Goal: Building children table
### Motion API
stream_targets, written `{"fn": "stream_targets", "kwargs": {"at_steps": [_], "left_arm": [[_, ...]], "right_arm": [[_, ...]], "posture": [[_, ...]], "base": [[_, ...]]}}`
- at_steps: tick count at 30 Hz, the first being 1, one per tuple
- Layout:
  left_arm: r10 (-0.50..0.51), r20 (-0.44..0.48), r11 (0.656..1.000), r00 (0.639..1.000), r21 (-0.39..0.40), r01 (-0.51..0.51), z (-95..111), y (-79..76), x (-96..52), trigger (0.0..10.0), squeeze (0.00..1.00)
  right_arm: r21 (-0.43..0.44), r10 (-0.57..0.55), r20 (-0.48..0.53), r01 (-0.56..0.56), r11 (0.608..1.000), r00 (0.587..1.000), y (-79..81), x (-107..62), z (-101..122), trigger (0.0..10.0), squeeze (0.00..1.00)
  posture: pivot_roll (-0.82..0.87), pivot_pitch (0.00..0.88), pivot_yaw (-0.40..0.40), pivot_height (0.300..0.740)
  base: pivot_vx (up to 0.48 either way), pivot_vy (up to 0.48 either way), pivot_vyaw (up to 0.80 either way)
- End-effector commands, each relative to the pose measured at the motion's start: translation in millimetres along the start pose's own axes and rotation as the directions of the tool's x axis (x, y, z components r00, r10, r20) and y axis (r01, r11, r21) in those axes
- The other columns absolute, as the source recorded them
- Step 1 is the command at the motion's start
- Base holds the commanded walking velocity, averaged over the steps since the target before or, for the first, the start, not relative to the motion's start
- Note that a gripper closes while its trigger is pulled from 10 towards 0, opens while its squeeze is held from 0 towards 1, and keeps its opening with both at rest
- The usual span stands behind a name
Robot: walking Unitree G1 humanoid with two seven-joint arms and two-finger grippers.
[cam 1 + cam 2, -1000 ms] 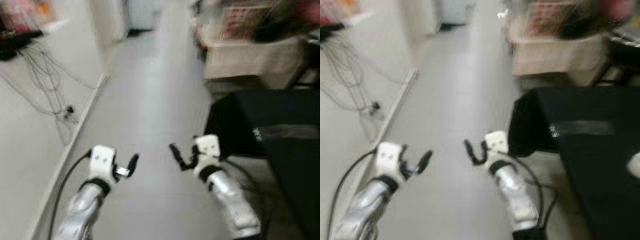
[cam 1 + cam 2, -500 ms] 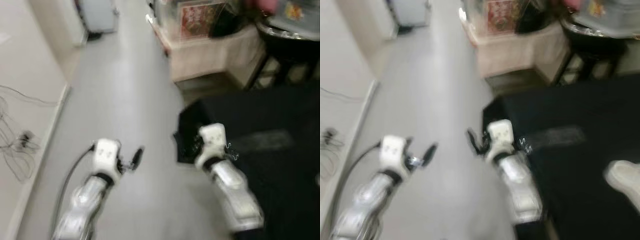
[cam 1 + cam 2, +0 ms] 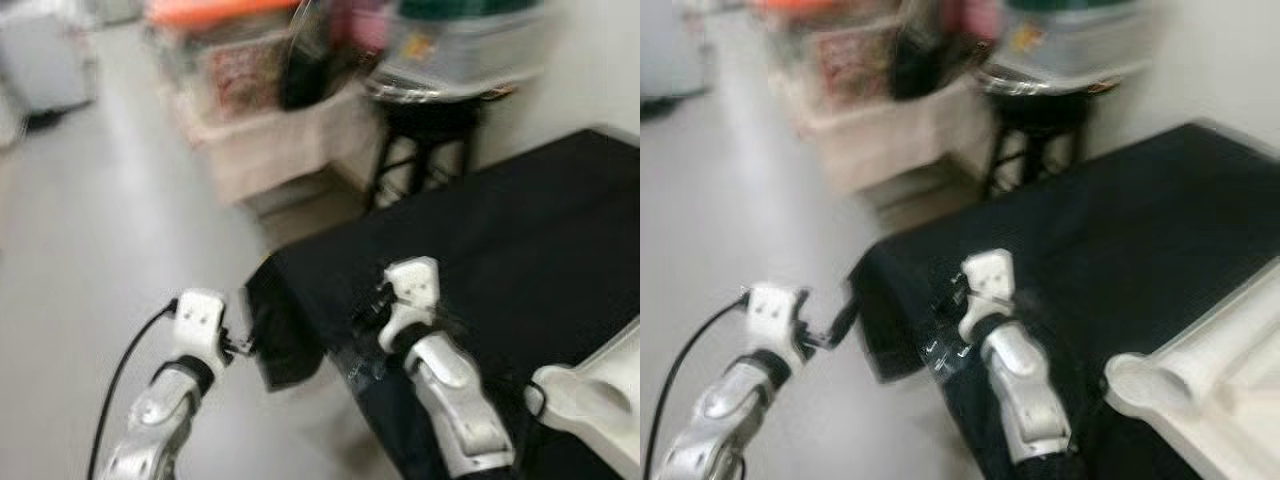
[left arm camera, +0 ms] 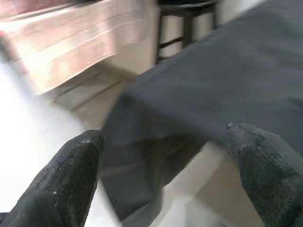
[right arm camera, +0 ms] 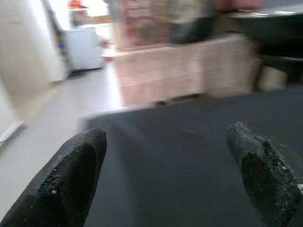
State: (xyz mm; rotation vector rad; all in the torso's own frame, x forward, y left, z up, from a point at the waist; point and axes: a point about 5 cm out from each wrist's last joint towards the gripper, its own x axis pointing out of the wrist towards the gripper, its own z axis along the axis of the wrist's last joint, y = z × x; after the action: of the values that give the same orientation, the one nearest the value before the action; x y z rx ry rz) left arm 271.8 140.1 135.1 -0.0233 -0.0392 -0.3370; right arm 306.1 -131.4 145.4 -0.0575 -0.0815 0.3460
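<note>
Left eye view: black-draped table (image 3: pixel 520 230) ahead, white table part (image 3: pixel 590 395) lying on its near right edge. Right gripper (image 5: pixel 165 175) over the cloth, fingers spread; left gripper (image 4: pixel 165 179) beside the table's corner, fingers apart, empty.

Cluttered home room: stacked storage boxes (image 3: pixel 250 100), black-draped table (image 3: pixel 500 240).

Black stool (image 3: pixel 425 140) beside beige box (image 3: pixel 270 140)
</note>
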Motion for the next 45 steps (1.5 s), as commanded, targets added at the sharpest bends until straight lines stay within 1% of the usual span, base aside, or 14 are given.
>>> {"fn": "stream_targets", "kwargs": {"at_steps": [1,14,23,24,25,27,29,36,39,45], "left_arm": [[-0.003,-0.015,1.000,1.000,0.002,0.003,-3.1,-0.4,-2.4,10.0,0.00],[-0.003,-0.021,1.000,1.000,-0.001,0.003,-3.4,-0.1,-2.1,10.0,0.00],[-0.004,-0.021,1.000,1.000,-0.007,0.004,-3.8,-0.4,-2.1,10.0,0.00],[-0.003,-0.021,1.000,1.000,-0.007,0.003,-4.5,-0.4,-2.4,10.0,0.00],[-0.003,-0.021,1.000,1.000,-0.007,0.003,-4.5,-0.4,-2.4,10.0,0.00],[-0.005,-0.013,1.000,1.000,-0.003,0.005,-4.5,-2.3,-1.0,10.0,0.00],[-0.003,-0.002,1.000,1.000,0.003,0.004,-3.7,-4.3,1.7,10.0,0.00],[0.009,0.000,1.000,1.000,0.008,-0.009,-4.1,-3.7,3.2,10.0,0.00],[-0.009,-0.010,1.000,1.000,0.013,0.009,-5.2,-4.1,4.2,10.0,0.00],[-0.015,-0.015,1.000,1.000,0.021,0.016,-5.6,-3.6,4.2,10.0,0.00]], "right_arm": [[0.017,-0.012,-0.004,0.012,1.000,1.000,-0.8,-3.4,-3.9,10.0,0.00],[0.017,-0.009,0.006,0.009,1.000,1.000,-0.6,-3.3,-2.9,10.0,0.00],[-0.029,0.017,0.014,-0.016,0.999,1.000,2.6,-4.0,-1.1,10.0,0.00],[-0.051,0.026,0.010,-0.025,0.998,1.000,4.5,-4.3,-1.6,10.0,0.00],[-0.051,0.026,0.010,-0.025,0.998,1.000,4.5,-4.3,-1.6,10.0,0.00],[-0.097,0.038,-0.003,-0.038,0.995,0.999,5.9,-4.9,-2.5,10.0,0.00],[-0.107,0.036,-0.012,-0.037,0.994,0.999,3.2,-4.5,-3.6,10.0,0.00],[-0.102,0.034,-0.013,-0.036,0.994,0.999,1.1,-1.5,-4.4,10.0,0.00],[-0.097,0.028,-0.008,-0.028,0.995,1.000,0.8,-1.2,-4.3,10.0,0.00],[-0.087,0.023,-0.002,-0.023,0.996,1.000,1.1,-1.1,-4.5,10.0,0.00]], "posture": [[0.01,0.116,0.082,0.740],[0.01,0.116,0.084,0.740],[0.00,0.116,0.077,0.740],[-0.03,0.110,0.043,0.740],[-0.03,0.110,0.043,0.740],[-0.04,0.108,-0.022,0.740],[-0.04,0.104,-0.037,0.740],[-0.03,0.096,-0.013,0.740],[-0.03,0.090,0.007,0.740],[-0.03,0.089,0.018,0.740]], "base": [[0.000,0.000,-0.80],[0.000,0.000,-0.80],[0.000,0.000,-0.80],[0.000,0.000,-0.80],[0.000,0.000,-0.80],[0.000,0.000,-0.80],[0.000,0.000,-0.80],[0.000,0.000,-0.80],[0.000,0.000,-0.80],[0.000,0.000,-0.80]]}}
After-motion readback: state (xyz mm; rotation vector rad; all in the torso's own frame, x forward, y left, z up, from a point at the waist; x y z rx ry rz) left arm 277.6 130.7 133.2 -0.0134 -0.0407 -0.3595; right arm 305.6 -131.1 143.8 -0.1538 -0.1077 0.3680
